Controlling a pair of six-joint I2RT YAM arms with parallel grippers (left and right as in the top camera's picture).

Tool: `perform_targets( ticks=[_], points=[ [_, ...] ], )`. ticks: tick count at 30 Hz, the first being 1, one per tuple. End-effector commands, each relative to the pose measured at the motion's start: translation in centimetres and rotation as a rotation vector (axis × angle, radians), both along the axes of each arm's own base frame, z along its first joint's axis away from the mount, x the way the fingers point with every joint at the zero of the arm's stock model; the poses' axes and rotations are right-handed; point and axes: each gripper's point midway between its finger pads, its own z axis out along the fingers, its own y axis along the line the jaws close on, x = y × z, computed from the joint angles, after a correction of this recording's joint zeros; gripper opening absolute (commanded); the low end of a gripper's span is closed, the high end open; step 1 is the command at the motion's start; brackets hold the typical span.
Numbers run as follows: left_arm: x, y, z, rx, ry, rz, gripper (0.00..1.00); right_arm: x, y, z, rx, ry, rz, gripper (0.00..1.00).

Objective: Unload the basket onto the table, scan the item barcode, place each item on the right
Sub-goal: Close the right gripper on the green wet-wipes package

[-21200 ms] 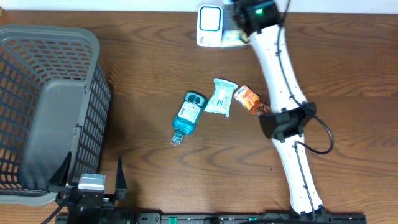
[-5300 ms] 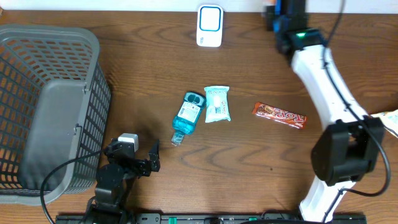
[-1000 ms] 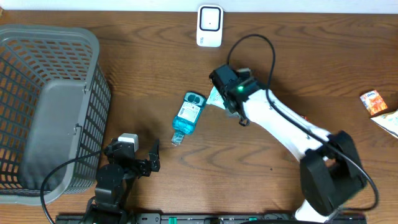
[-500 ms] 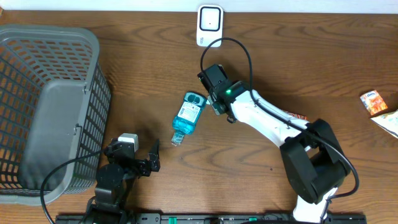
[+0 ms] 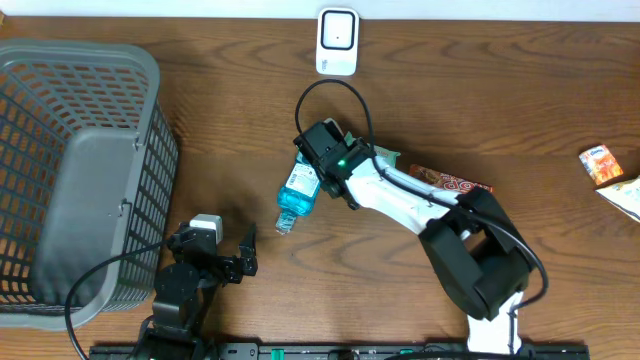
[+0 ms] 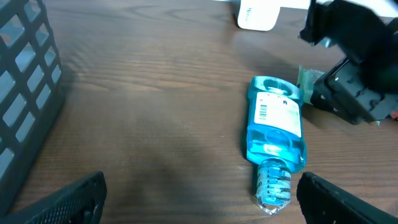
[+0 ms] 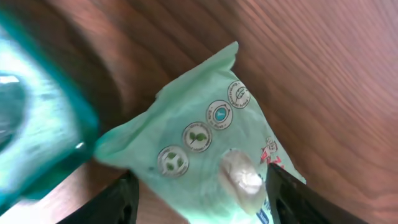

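No barcode is scanned yet; the pale green plastic wipes packet [image 7: 205, 137] is merely straddled by the spread jaws of the right gripper [image 7: 202, 186].

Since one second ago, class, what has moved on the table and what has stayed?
The right gripper has swept left toward the blue bottle and now straddles the green wipes pack, jaws open. Bottle, basket, scanner, candy bar and left gripper stayed put.

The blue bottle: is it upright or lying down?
Lying down. The blue bottle rests flat on the table, label with barcode facing up.
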Motion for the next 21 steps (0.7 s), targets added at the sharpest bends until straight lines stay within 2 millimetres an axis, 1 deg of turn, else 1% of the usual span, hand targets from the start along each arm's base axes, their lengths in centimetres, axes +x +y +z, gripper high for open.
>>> perform_targets(
  ticks=[1, 3, 6, 7, 8, 9, 10, 11, 14, 16, 17, 19, 21],
  points=[
    [-0.3, -0.2, -1.3, 0.017, 0.029, -0.021, 0.98, 0.7, -2.0, -1.6, -0.139, -0.035, -0.019, 0.56],
    [-0.3, -0.2, -1.3, 0.017, 0.029, -0.021, 0.98, 0.6, -2.4, -3.3, -0.177, 0.007, 0.011, 0.51],
    [-0.3, -0.2, -1.3, 0.017, 0.029, -0.021, 0.98, -0.1, -3.2, -5.8, -0.229, 0.070, 0.028, 0.44],
    [-0.3, -0.2, -1.3, 0.017, 0.029, -0.021, 0.98, -0.8, -3.8, -7.0, -0.265, 0.111, 0.037, 0.25],
    [-0.3, -0.2, -1.3, 0.017, 0.029, -0.021, 0.98, -1.3, -4.0, -7.4, -0.283, 0.128, 0.041, 0.12],
    [-0.3, -0.2, -1.3, 0.017, 0.029, -0.021, 0.98, -1.6, -4.1, -7.6, -0.284, 0.136, 0.031, 0.03],
    [-0.3, -0.2, -1.3, 0.017, 0.029, -0.021, 0.98, -1.8, -4.0, -7.6, -0.275, 0.133, 0.013, 0.01],
    [-0.3, -0.2, -1.3, 0.017, 0.029, -0.021, 0.98, -1.9, -3.9, -7.4, -0.264, 0.129, 0.000, 0.01],
    [-0.3, -0.2, -1.3, 0.017, 0.029, -0.020, 0.98, -1.8, -2.9, -6.2, -0.208, 0.112, -0.016, 0.01],
    [-0.3, -0.2, -1.3, 0.017, 0.029, -0.021, 0.98, -2.1, -1.3, -4.9, -0.112, 0.146, 0.007, 0.01],
    [-0.3, -0.2, -1.3, 0.017, 0.029, -0.021, 0.98, -2.2, 0.1, -3.0, -0.004, 0.174, 0.025, 0.01],
    [-0.3, -0.2, -1.3, 0.017, 0.029, -0.021, 0.98, -2.5, 1.8, -0.3, 0.139, 0.215, 0.065, 0.01],
    [-0.3, -0.2, -1.3, 0.017, 0.029, -0.021, 0.98, -3.4, 3.3, 2.3, 0.270, 0.272, 0.137, 0.01]
  ],
)
